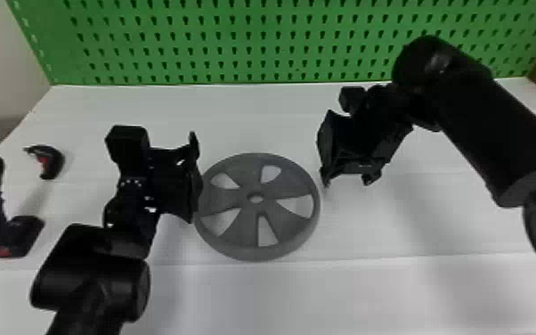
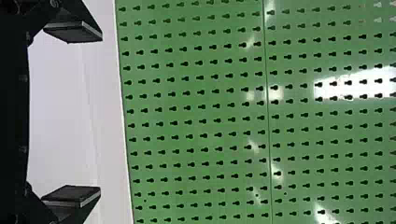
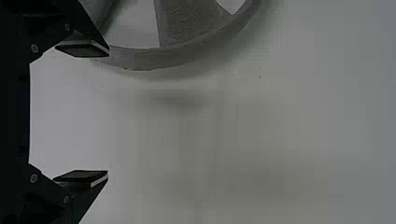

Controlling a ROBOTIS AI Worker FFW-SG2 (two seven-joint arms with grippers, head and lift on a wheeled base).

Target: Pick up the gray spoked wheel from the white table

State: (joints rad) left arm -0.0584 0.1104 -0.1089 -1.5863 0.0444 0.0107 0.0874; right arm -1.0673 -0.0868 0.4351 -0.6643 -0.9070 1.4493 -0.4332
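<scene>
The gray spoked wheel [image 1: 253,210] lies flat on the desk [image 1: 369,227] between the spread left hand [image 2: 100,113], nearer and just beside it, and the right hand [image 3: 108,113], also spread, toward the back edge.

- Jointed black left arm [image 1: 98,276], bent at the wrist; its black two-fingered left pincer [image 1: 196,178] hangs over the white worktop [image 1: 369,289], fingers spread wide.
- Thick black right arm [image 1: 503,138], reaching inward; its matching right pincer [image 1: 349,177], nearer the worktop's far edge, points downward, flat fingers well apart.
</scene>
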